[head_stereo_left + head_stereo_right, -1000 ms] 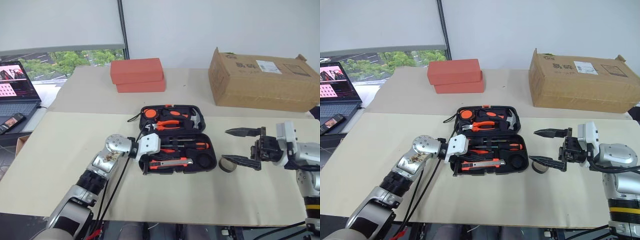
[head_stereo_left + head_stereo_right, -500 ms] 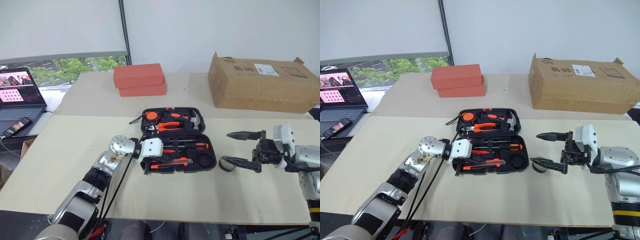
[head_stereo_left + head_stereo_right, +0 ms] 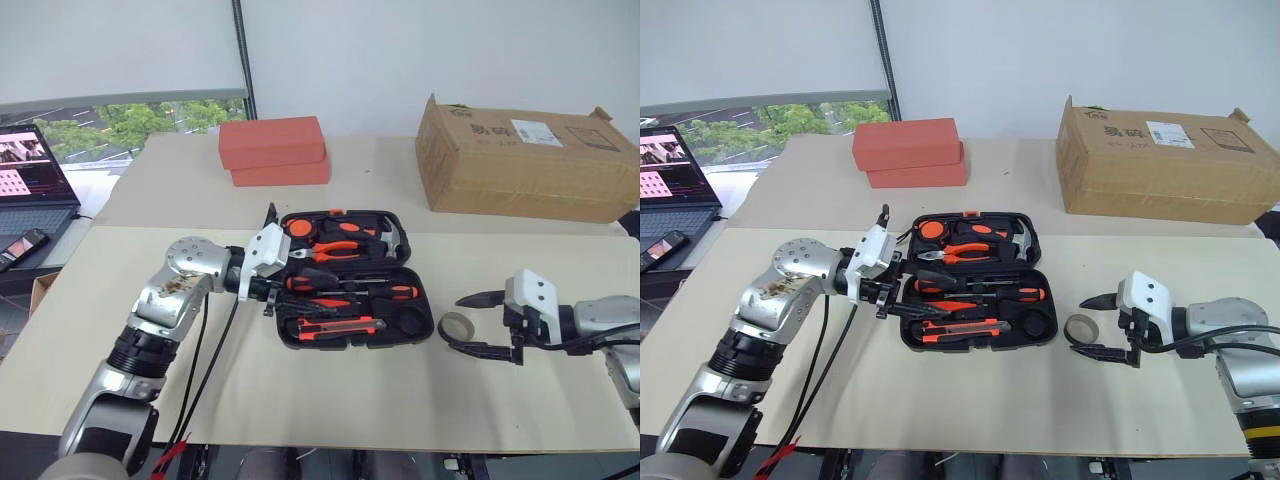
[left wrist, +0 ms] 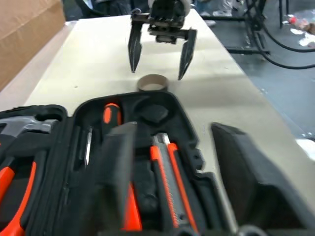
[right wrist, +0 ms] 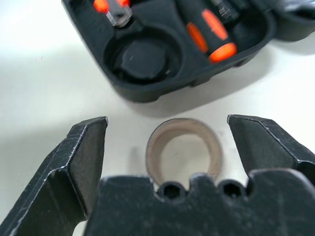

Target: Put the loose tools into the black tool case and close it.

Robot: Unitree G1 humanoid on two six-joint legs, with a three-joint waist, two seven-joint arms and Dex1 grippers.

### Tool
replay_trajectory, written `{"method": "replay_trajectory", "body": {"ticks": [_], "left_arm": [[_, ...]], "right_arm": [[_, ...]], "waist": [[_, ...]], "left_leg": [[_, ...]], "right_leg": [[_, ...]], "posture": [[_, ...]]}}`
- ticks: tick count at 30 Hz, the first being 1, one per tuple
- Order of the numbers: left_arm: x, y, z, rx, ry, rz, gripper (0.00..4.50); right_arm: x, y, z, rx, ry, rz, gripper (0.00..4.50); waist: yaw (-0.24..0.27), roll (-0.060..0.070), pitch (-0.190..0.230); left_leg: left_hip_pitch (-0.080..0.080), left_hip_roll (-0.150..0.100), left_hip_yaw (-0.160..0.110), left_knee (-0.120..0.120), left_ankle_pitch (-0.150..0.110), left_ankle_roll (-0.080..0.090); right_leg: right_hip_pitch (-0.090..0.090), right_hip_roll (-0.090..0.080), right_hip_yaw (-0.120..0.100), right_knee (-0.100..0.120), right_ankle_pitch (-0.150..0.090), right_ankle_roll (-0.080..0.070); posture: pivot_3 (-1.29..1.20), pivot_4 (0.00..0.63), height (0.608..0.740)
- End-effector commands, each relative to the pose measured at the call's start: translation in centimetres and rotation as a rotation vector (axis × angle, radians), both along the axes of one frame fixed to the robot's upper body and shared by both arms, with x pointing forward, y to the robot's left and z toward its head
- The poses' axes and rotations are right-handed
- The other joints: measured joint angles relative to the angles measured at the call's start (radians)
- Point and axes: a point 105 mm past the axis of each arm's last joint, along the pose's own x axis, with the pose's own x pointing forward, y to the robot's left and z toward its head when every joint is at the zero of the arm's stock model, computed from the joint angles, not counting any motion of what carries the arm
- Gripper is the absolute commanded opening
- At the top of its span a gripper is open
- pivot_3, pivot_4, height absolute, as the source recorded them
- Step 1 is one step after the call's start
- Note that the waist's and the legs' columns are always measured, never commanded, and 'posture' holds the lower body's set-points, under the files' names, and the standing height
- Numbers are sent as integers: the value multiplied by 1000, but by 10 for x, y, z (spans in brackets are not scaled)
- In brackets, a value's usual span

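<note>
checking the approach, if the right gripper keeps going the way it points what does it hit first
Most likely the tape ring, lying on the table between the right gripper's open fingers. Beyond it sits the case.

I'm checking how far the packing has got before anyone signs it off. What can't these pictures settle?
- Black tool case, left wrist view: the near slots are blurred and partly hidden behind the left tool's own fingers.
- Tape ring, right wrist view: its near edge is covered by the right tool's body.
- Cardboard box: the label print is too small to read.
</note>
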Motion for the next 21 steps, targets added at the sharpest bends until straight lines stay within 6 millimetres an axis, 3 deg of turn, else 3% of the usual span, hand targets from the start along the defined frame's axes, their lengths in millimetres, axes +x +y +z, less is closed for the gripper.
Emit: {"method": "replay_trajectory", "body": {"ticks": [1,2,7,10,11,15,17,21], "left_arm": [[-10,-1,22,-14,-52,-42,4337],[-12,-1,23,-12,-52,-49,4435],[-20,0,23,6,-48,-74,4500],[-23,0,21,13,-49,-81,4500],[-23,0,21,13,-49,-81,4500],[-24,1,20,17,-50,-81,4500],[-24,1,19,18,-51,-77,4500],[-25,4,16,24,-53,-67,4500]], "right_arm": [[-2,-4,0,-64,-7,20,4500],[-1,-4,-1,-70,-7,22,4500],[-1,-9,-14,-140,18,21,3313],[2,-12,-19,-156,17,11,2041],[3,-12,-19,-160,12,13,1855],[6,-12,-17,-147,-11,18,349],[9,-8,-11,-113,-31,16,61],[14,-7,3,-107,-75,20,61]], "waist": [[2,0,0],[2,0,0],[0,0,0],[0,0,0],[0,0,0],[-1,0,0],[0,0,0],[-1,0,0]], "left_leg": [[0,0,0,0,0,0],[0,0,0,0,0,1],[0,0,0,0,0,0],[0,0,0,0,0,-1],[0,0,0,0,0,-1],[1,0,0,0,0,-1],[1,0,0,0,0,-1],[1,0,0,0,0,-1]], "right_leg": [[0,0,0,0,-1,2],[0,0,0,0,-2,3],[0,1,1,1,-2,3],[0,1,1,1,-2,3],[0,1,1,1,-2,3],[0,1,2,1,-2,3],[0,2,2,1,-2,3],[0,2,2,1,-1,2]], "posture": [[0,150,712],[0,150,712],[0,150,712],[0,150,712],[0,150,712],[0,150,712],[0,150,712],[0,150,712]]}}
